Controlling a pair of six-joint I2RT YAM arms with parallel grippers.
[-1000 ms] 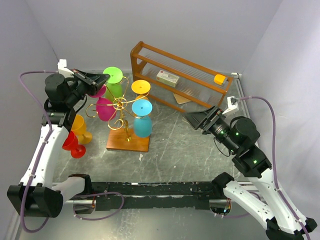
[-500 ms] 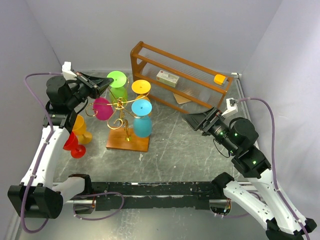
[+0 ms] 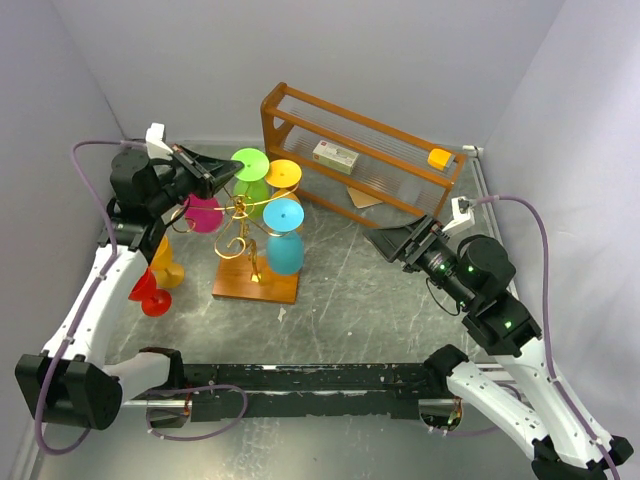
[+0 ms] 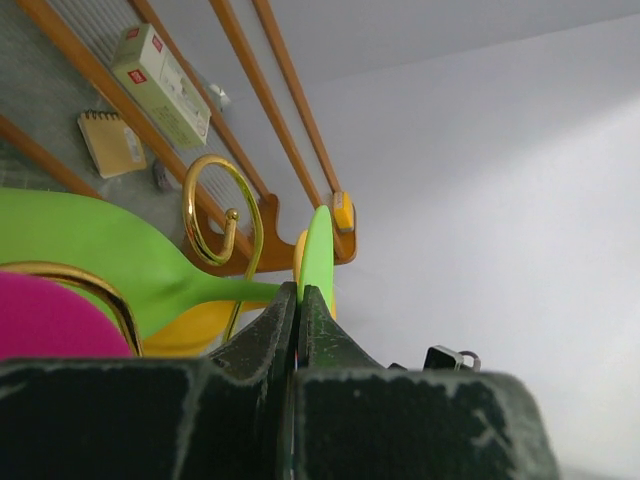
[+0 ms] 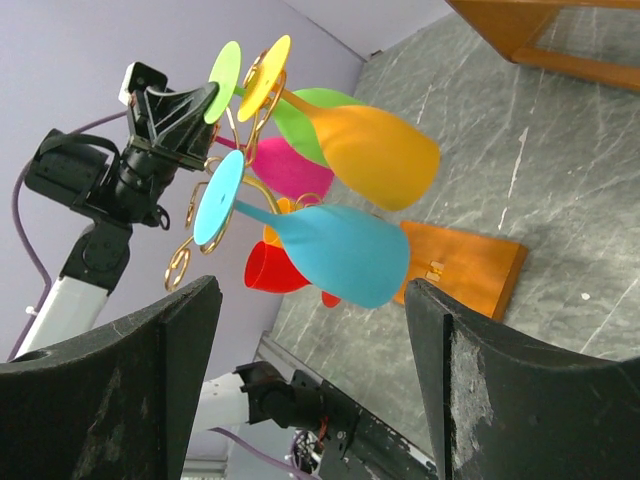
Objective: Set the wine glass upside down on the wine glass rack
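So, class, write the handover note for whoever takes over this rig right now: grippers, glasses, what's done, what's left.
Left gripper: shut on the foot of the green wine glass, held upside down at the wine glass rack; seated or not, cannot tell.
Right gripper: open, empty, right of the rack.
Done: pink glass, yellow glass and blue glass hang on the rack.
Left: seat green, release; the orange glass and red glass sit on the table, likely next.
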